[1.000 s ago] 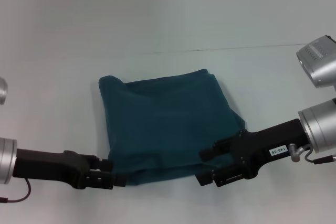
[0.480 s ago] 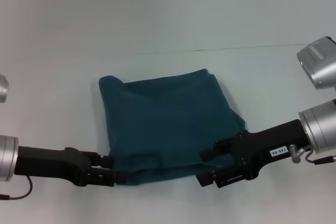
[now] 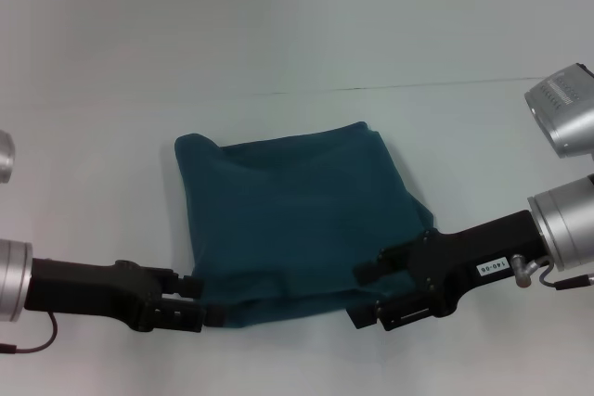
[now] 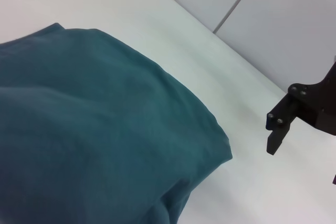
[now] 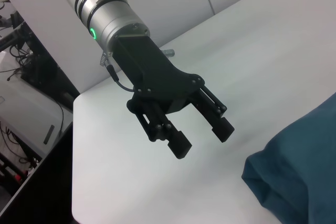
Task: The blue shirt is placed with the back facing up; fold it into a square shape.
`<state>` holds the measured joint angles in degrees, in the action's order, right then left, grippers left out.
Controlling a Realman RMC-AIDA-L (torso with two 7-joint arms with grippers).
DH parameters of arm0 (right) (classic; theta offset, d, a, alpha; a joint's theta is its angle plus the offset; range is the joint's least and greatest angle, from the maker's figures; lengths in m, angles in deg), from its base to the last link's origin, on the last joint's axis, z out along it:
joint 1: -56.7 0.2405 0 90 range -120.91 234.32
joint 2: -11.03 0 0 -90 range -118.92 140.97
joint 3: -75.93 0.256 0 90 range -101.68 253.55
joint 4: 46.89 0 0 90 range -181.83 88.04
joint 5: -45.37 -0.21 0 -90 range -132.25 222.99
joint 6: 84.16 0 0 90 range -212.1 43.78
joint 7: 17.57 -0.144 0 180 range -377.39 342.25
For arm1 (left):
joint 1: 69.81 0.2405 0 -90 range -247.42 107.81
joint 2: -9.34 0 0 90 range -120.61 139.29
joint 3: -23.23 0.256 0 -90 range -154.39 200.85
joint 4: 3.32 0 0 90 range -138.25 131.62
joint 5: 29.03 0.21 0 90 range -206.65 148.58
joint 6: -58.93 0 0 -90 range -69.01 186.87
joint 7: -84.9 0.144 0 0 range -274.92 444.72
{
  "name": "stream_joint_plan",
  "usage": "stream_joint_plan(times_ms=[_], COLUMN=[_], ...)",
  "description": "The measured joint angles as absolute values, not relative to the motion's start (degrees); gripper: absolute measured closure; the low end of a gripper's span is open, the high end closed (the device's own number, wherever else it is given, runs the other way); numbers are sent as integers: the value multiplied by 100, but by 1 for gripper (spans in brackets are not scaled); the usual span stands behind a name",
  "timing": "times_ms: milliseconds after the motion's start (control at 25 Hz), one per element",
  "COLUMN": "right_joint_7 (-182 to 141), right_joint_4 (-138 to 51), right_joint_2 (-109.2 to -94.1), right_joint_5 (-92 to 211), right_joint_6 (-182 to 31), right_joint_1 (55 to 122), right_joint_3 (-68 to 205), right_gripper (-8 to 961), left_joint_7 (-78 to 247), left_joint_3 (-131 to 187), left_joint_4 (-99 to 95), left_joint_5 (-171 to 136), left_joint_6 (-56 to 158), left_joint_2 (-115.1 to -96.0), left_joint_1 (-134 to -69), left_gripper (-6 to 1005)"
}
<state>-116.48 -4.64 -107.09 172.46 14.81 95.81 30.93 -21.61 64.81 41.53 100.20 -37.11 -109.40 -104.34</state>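
The blue shirt [image 3: 297, 220] lies folded into a rough rectangle in the middle of the white table, its near edge rumpled. My left gripper [image 3: 206, 301] is low at the shirt's near left corner. The right wrist view shows this gripper [image 5: 203, 140] open, with nothing between its fingers and a gap to the shirt's corner [image 5: 299, 177]. My right gripper [image 3: 364, 296] sits at the near right corner, jaws apart. In the left wrist view one of its fingers [image 4: 276, 129] stands clear of the shirt's edge [image 4: 210, 145].
The white table [image 3: 297, 25] stretches beyond the shirt, with a thin seam line [image 3: 390, 87] across the back. The right wrist view shows the table's edge [image 5: 73, 145] with dark floor and cables beyond. The silver right arm joints [image 3: 566, 220] are at the right.
The left gripper has stayed at the shirt's near left corner. The right gripper and the shirt have stayed where they were.
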Motion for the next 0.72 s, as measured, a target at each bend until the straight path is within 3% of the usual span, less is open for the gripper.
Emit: stream_joint_plan(times_ms=[720], right_joint_7=[-11644], right_joint_4=[-453], right_joint_2=[-10703], right_joint_5=[17241], right_joint_6=[1435], right_joint_1=[9581], right_joint_3=[3138], right_gripper=[206], left_joint_7=[-1898], left_joint_3=[6474], left_joint_4=[4152], left_joint_5=[9858], left_joint_6=[-3695], left_joint_2=[-11016], left_joint_1=[-10373], left_gripper=[263])
